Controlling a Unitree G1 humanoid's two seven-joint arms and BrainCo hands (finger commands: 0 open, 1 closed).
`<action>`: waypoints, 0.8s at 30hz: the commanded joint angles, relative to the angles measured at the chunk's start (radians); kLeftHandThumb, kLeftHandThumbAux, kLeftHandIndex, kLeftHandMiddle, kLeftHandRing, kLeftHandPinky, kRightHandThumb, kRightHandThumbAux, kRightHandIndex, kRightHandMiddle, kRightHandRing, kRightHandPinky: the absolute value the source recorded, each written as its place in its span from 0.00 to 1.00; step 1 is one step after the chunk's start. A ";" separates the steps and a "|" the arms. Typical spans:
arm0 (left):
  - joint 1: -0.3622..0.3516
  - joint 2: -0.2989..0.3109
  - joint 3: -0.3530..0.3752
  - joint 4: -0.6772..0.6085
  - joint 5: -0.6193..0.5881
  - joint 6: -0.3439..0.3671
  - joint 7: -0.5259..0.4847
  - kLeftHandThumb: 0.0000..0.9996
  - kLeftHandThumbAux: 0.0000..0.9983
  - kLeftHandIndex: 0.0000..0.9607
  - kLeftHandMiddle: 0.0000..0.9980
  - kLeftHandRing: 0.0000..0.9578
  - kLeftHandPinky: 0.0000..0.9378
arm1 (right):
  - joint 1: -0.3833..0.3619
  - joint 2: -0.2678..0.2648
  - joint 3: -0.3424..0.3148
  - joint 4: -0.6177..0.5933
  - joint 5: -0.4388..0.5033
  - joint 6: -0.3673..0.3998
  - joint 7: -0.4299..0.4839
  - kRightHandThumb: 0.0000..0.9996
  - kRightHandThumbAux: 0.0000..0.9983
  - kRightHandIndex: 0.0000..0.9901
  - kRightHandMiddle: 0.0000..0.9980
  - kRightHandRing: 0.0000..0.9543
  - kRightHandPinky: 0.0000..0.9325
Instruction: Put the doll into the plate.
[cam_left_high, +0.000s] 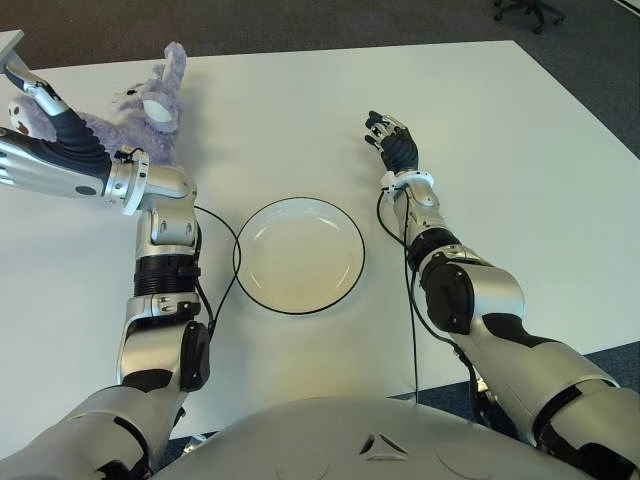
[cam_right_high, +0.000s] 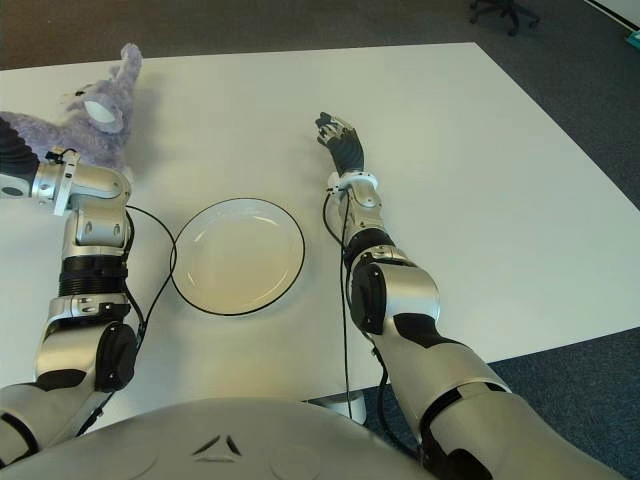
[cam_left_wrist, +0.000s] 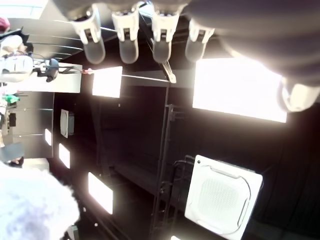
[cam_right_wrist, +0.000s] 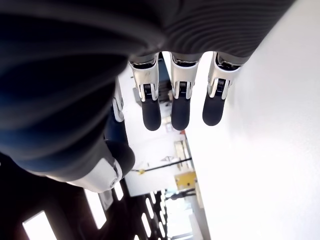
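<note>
A purple plush doll (cam_left_high: 150, 108) with long ears lies on the white table (cam_left_high: 500, 150) at the far left. My left hand (cam_left_high: 40, 105) hovers at the doll's left side, in front of its body. In its wrist view the fingers (cam_left_wrist: 127, 35) are stretched out and hold nothing, with purple fur (cam_left_wrist: 30, 205) in one corner. An empty white plate (cam_left_high: 300, 260) with a dark rim sits in the middle, near me. My right hand (cam_left_high: 392, 140) shows beyond the plate's right side, its fingers (cam_right_wrist: 180, 107) spread and empty.
Black cables (cam_left_high: 225, 285) run from both arms past the plate's sides. The table's right edge (cam_left_high: 590, 100) slants toward dark carpet, and an office chair (cam_left_high: 530, 10) stands at the far right.
</note>
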 joint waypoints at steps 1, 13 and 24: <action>-0.007 0.017 0.016 0.034 -0.033 -0.035 -0.027 0.34 0.27 0.00 0.00 0.00 0.00 | 0.033 0.000 0.010 0.033 -0.014 0.041 -0.018 0.69 0.73 0.41 0.15 0.12 0.16; -0.021 0.042 0.034 0.076 -0.083 -0.087 -0.090 0.33 0.30 0.00 0.00 0.00 0.00 | 0.033 0.003 0.005 0.032 -0.007 0.045 -0.002 0.70 0.73 0.40 0.15 0.13 0.16; -0.021 0.059 0.033 0.097 -0.137 -0.135 -0.181 0.34 0.31 0.00 0.00 0.00 0.00 | 0.032 0.004 0.006 0.032 -0.011 0.041 -0.011 0.70 0.72 0.41 0.15 0.13 0.16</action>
